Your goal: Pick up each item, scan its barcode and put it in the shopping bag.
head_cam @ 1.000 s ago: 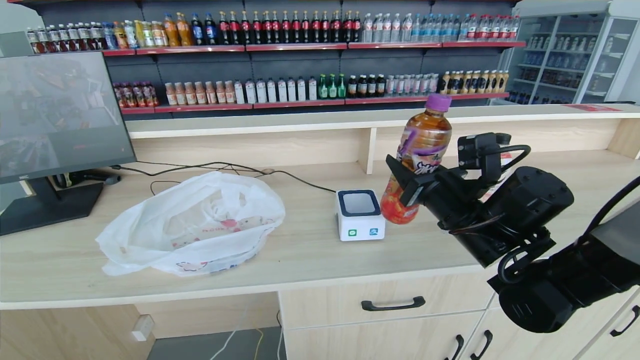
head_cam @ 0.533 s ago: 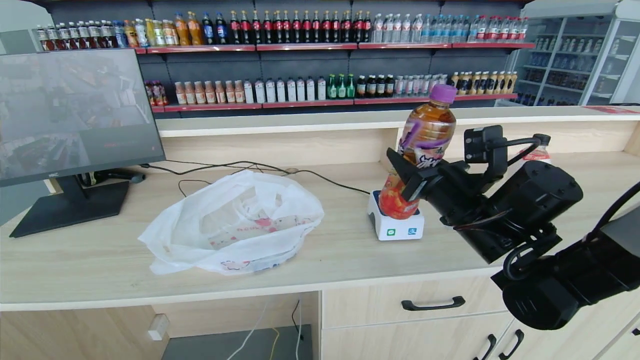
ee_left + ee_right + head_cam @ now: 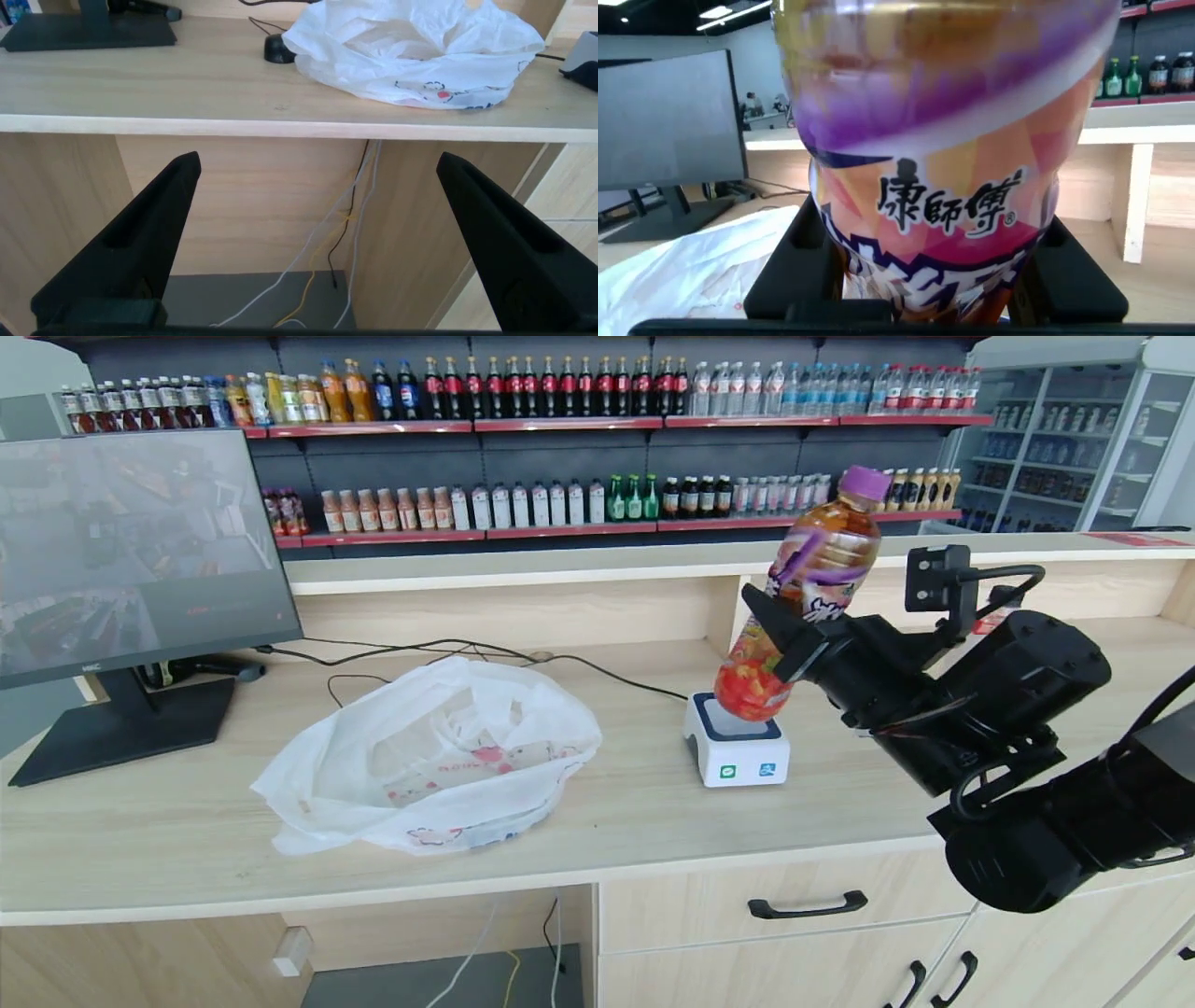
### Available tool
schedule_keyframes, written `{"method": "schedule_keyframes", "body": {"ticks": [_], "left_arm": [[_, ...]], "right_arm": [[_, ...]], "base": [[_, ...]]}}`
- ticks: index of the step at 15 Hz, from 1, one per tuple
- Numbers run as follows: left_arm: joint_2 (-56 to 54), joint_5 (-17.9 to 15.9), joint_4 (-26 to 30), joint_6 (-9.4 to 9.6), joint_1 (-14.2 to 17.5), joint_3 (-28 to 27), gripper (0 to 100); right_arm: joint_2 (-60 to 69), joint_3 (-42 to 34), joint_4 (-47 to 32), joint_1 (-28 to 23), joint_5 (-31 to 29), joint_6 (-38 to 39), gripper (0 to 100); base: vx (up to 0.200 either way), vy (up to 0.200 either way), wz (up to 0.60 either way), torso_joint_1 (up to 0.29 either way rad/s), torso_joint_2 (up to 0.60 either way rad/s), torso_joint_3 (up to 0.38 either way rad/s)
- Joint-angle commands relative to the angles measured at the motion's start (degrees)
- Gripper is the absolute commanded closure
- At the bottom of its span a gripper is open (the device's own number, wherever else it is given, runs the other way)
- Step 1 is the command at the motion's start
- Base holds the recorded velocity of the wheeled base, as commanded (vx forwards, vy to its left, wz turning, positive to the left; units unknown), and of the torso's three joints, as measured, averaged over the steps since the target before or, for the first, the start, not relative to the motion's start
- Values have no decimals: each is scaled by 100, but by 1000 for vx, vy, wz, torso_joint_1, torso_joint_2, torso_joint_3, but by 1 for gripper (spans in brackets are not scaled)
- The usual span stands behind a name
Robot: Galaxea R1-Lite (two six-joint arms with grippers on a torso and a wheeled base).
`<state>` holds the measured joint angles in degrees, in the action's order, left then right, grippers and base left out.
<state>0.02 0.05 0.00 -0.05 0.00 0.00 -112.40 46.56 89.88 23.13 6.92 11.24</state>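
- Your counter (image 3: 187, 821): light wood; drink shelves (image 3: 560, 509) behind.
- Monitor (image 3: 131, 551), shopping bag (image 3: 429, 756), scanner (image 3: 738, 761) on it.
- Right gripper (image 3: 782, 649) clamps bottle (image 3: 822, 569), tilted, over scanner.
- Left gripper (image 3: 318, 168): fingers spread, below counter edge.

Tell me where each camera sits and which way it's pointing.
Head view: high on the robot, facing forward and down over the wooden counter; the right arm shows, holding a purple-capped orange drink bottle tilted over the white box scanner.
Left wrist view: out in front of the counter, facing its front edge and the gap beneath; its open jaws show.
Right wrist view: looking along its jaws, shut on the bottle.
Head and left wrist views share the white plastic shopping bag.
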Motion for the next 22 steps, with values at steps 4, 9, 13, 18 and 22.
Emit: {"method": "schedule_keyframes", "body": {"ticks": [4,9,13,18,22], "left_arm": [[-2,-5,0,-4,0,0,0],[-2,4,0,-4,0,0,0],[-2,-5,0,-4,0,0,0],[-2,-5,0,-4,0,0,0],[-2,-5,0,-4,0,0,0]], "right_arm": [[-564,750,12,78,-473,1803,100],[-1118,1031,12,78,-1343,3640,100],[-1337,978,12,-36,-1976,4782,100],[-1522,996,12,-124,-2564,5696,100],[-1751,978,12,-309,-2635,6057,100]], "base": [[0,0,0,0,0,0],[0,0,0,0,0,0],[0,0,0,0,0,0],[0,0,0,0,0,0],[0,0,0,0,0,0]]}}
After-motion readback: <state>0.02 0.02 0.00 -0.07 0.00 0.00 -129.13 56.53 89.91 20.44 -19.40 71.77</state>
